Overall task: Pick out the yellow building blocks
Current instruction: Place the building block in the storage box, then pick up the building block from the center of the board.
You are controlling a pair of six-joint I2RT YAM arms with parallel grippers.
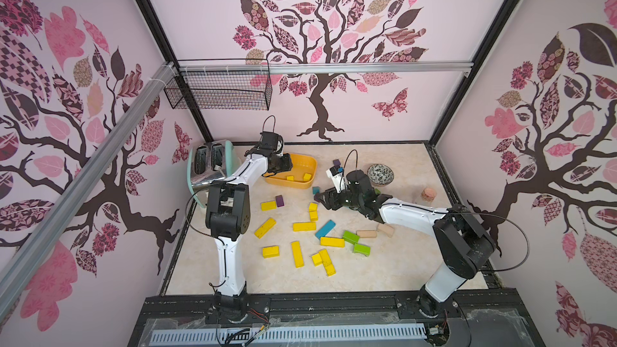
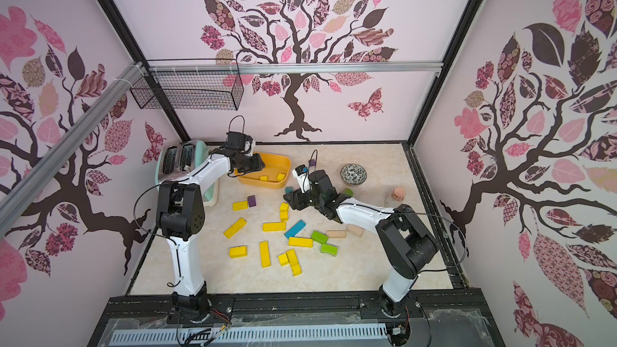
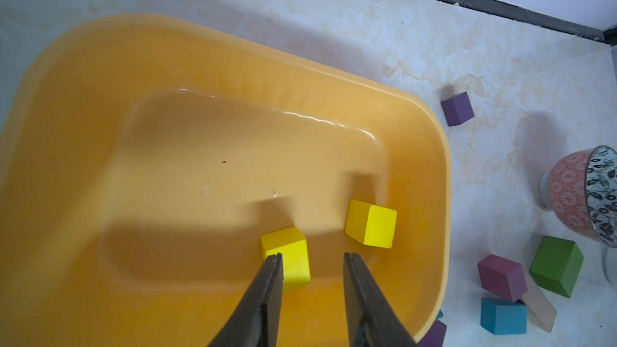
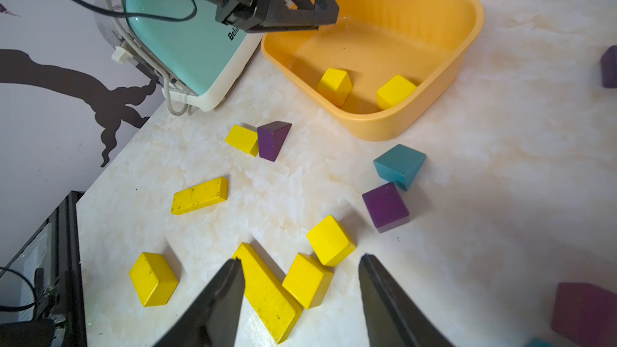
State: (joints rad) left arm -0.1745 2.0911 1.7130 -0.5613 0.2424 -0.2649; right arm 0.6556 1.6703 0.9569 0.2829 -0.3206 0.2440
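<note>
Marble-look desk [image 1: 394, 268], toaster [image 4: 187, 45] lettered "Beli", left hand [image 3: 313, 255] empty, slightly apart over tub [image 3: 100, 95], right hand [image 4: 300, 258] agape, empty.

Left tool [image 3: 312, 255] extended forward, jaws slightly parted, empty. Right tool [image 4: 300, 258] angled downward, jaws wider apart, empty.

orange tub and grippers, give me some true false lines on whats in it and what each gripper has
1. Two yellow cubes lie in the orange tub. True.
2. The left gripper clamps a yellow cube. False: its jaws stand apart, empty, above the tub.
3. The right gripper is open and holds nothing. True.
4. A purple block lies in the tub. False: the purple blocks are on the table.
5. Every yellow piece is in the tub. False: many yellow blocks lie on the table.
</note>
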